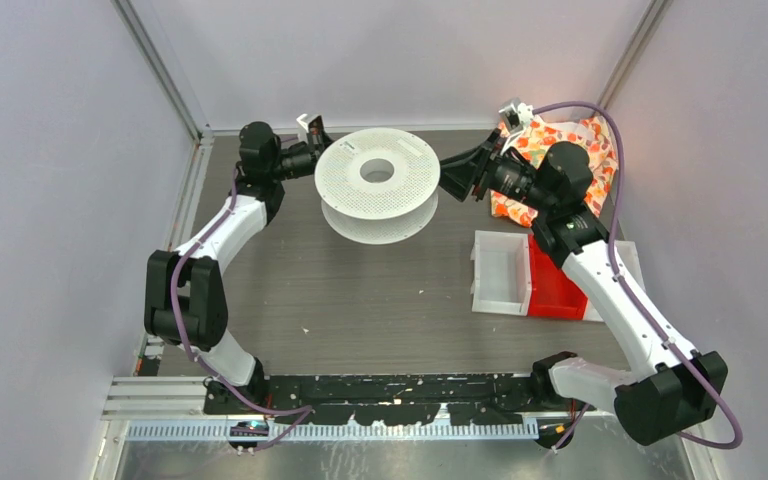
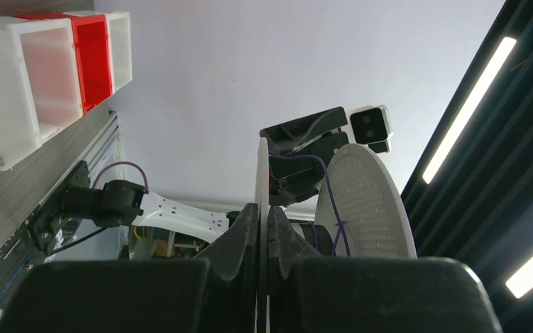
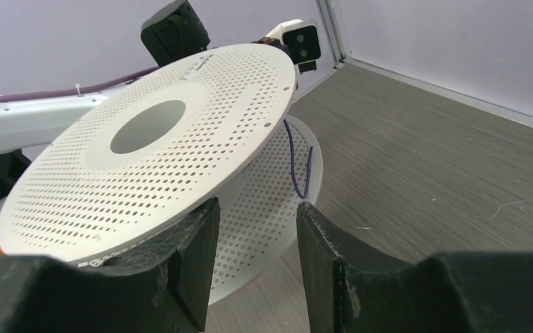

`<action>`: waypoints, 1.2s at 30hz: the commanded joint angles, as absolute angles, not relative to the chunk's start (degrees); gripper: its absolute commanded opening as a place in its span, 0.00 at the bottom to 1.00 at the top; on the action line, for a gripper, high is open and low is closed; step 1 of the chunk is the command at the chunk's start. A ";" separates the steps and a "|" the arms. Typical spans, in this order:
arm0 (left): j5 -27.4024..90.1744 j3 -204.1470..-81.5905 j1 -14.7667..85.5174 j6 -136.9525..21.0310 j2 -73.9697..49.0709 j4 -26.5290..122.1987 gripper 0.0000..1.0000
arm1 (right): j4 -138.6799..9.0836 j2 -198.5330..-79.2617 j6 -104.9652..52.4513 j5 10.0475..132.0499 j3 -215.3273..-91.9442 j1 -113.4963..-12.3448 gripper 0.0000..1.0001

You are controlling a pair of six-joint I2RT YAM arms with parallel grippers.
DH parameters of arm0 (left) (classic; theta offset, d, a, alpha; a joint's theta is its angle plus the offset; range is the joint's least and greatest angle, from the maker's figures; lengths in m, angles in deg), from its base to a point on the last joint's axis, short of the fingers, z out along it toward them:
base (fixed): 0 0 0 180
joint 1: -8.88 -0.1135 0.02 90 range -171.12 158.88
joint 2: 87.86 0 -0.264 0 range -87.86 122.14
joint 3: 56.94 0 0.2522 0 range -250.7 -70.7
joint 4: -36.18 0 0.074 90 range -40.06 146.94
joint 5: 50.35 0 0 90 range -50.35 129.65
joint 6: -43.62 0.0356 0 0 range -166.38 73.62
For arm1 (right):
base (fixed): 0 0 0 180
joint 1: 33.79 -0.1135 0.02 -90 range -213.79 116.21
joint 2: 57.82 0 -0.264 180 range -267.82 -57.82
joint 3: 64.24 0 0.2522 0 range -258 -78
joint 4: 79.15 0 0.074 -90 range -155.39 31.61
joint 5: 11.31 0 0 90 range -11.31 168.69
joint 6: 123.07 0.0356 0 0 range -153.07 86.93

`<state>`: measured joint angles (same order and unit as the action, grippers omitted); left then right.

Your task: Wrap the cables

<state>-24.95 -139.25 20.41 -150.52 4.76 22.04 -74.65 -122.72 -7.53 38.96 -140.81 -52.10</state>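
A white perforated spool (image 1: 377,185) is held in the air above the back middle of the table. My left gripper (image 1: 316,152) is shut on the left edge of its upper flange; in the left wrist view my left gripper (image 2: 262,216) pinches the thin white flange edge (image 2: 261,173). A thin purple cable (image 3: 297,166) hangs as a short loop between the two flanges on the spool's right side; it also shows in the left wrist view (image 2: 332,201). My right gripper (image 1: 452,178) is open and empty just right of the spool. In its own view my right gripper (image 3: 257,218) sits below the upper flange (image 3: 146,159), close to the cable loop.
White and red bins (image 1: 528,275) sit at the right, in front of my right arm; they also show in the left wrist view (image 2: 41,76). A patterned orange cloth (image 1: 570,140) lies in the back right corner. Walls close in the back and both sides.
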 commanded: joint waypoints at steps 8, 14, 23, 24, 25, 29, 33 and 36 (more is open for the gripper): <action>-25.48 -141.15 20.13 -151.10 1.92 21.33 0.00 | -75.42 -126.01 -11.57 41.97 -144.12 -54.79 0.50; -25.40 -140.58 20.13 -150.95 1.72 20.28 0.00 | -78.38 -128.11 -10.36 43.32 -144.47 -55.10 0.45; -24.37 -139.77 20.13 -150.69 1.80 19.67 0.01 | -76.20 -125.76 -11.38 45.66 -143.06 -55.29 0.01; -24.23 -139.66 20.15 -150.47 1.82 19.67 0.01 | -75.56 -125.04 -11.44 45.77 -142.90 -55.27 0.01; -24.03 -139.62 20.14 -150.14 1.86 19.73 0.01 | -74.98 -124.30 -11.45 45.81 -142.74 -55.26 0.01; -22.81 -139.85 20.13 -148.16 1.64 21.93 0.01 | -72.14 -121.35 -9.84 46.15 -142.55 -55.27 0.01; -20.94 -139.87 20.15 -147.41 1.49 21.98 0.00 | -66.56 -119.53 -4.44 46.63 -143.29 -55.35 0.01; -20.05 -140.01 20.13 -147.34 1.38 21.11 0.01 | -61.42 -119.61 0.65 46.51 -144.41 -55.32 0.01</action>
